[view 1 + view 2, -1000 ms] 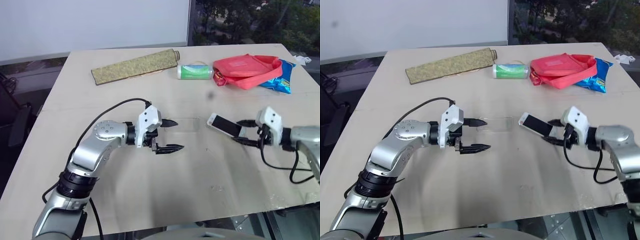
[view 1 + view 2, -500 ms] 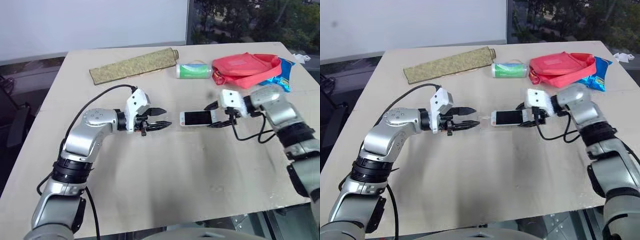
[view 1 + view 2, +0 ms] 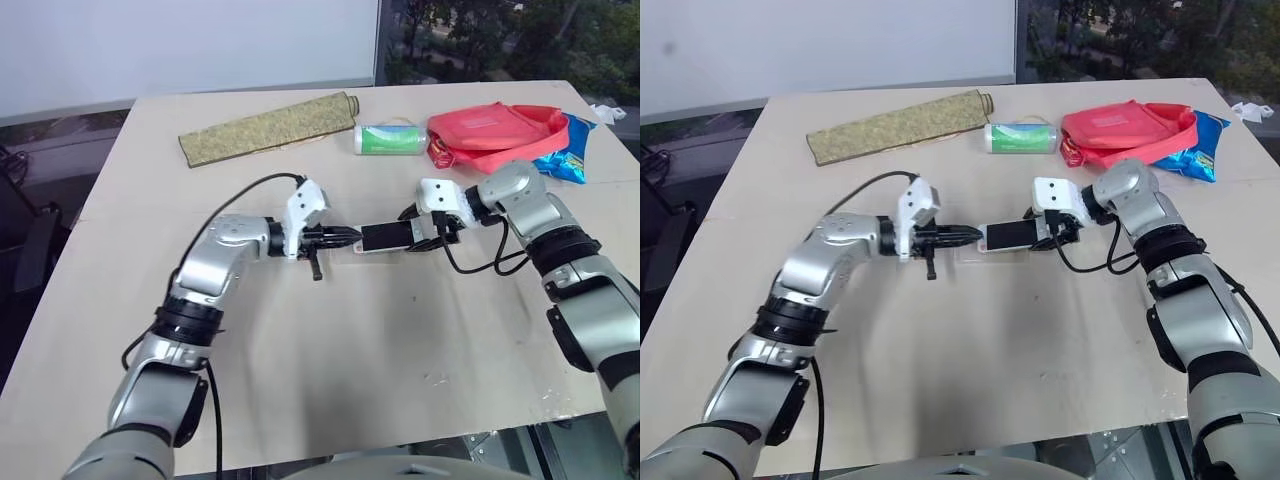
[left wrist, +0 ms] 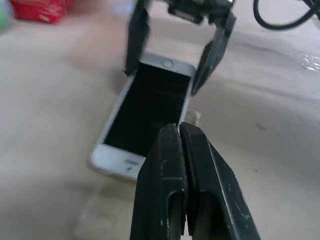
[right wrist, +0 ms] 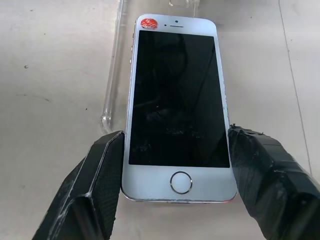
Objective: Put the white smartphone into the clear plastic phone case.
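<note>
We have the phone (image 5: 177,107) clamped by its long edges in the right hand (image 3: 425,228), its long axis toward the left hand (image 3: 340,238), which is shut on nothing above the case (image 5: 112,75) on the table (image 3: 330,380); the phone's far end is over the case.

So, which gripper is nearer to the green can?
Right. The right gripper holds the white smartphone in front of the green can; the shut left gripper is farther left.

Office-like room: whiteboard (image 3: 190,45), window (image 3: 500,40), plain table (image 3: 330,350).
</note>
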Robot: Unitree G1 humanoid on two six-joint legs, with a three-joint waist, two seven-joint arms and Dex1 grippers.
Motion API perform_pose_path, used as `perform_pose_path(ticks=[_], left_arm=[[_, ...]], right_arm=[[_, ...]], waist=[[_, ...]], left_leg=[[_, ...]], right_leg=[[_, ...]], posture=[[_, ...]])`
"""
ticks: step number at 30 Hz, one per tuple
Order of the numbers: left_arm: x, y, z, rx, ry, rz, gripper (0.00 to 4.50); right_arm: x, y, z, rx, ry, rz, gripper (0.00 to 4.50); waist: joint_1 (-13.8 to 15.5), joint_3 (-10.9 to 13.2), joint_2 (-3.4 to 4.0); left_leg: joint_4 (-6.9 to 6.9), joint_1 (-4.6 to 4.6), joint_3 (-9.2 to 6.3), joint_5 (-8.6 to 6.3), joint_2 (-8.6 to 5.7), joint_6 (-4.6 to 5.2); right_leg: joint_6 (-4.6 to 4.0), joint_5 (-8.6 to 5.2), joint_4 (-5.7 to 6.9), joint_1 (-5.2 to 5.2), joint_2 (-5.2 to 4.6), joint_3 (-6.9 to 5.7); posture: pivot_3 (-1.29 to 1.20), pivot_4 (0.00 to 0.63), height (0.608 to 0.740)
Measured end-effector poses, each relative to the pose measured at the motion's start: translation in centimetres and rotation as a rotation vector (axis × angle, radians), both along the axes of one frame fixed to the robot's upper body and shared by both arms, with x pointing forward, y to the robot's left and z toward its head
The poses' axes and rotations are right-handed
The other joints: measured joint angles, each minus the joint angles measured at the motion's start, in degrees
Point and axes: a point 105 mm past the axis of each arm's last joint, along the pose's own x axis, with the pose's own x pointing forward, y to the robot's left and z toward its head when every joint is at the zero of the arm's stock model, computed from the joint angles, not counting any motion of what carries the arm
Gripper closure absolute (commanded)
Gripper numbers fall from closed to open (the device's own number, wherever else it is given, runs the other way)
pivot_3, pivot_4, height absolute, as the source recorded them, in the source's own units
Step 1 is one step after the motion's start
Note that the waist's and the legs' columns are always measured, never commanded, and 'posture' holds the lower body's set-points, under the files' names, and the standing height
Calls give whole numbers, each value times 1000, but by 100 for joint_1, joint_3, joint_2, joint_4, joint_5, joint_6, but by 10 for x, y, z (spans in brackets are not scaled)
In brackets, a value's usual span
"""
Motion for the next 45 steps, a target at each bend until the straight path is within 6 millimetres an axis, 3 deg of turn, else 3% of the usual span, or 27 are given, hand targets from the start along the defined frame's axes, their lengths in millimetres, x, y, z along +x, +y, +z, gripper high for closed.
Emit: perform_pose_path(ticks=[10, 29, 33, 37, 42, 45], left_arm=[[16, 1, -26, 59, 2, 46, 4445], [24, -12, -39, 38, -32, 103, 4445], [24, -12, -40, 43, -32, 103, 4500], [23, -14, -40, 41, -28, 99, 4500], [22, -15, -41, 48, -23, 90, 4500], [21, -16, -42, 50, -20, 79, 4500]], right_arm=[[-3, -3, -2, -28, -28, -9, 1740], [-14, -4, -14, -34, 35, -41, 1740], [-10, -2, -14, -19, 21, -70, 51], [-10, -5, -5, 29, 58, -102, 51], [-4, -19, 31, 87, 31, -159, 51], [1, -27, 41, 123, 18, -215, 51]], waist=[[3, -1, 2], [19, -13, 11], [17, -15, 13], [29, -15, 13], [38, -18, 16], [38, -21, 16]], left_leg=[[2, 3, -1, -12, 2, 22], [14, 15, -1, -14, 1, 25], [15, 29, 1, -14, 1, 25], [15, 31, -1, -14, 0, 25], [14, 34, -4, -15, -1, 25], [14, 43, -4, -15, 0, 25]], right_leg=[[0, 0, 4, 0, 1, -1], [0, 9, 9, 16, -1, 1], [-1, 11, 9, 27, -1, 2], [-1, 11, 8, 31, -2, 1], [-1, 11, 5, 36, -3, -1], [-1, 11, 4, 45, -2, -2]], posture=[[0, 150, 740], [0, 150, 740], [0, 150, 740], [0, 150, 740], [0, 150, 740], [0, 150, 740]])
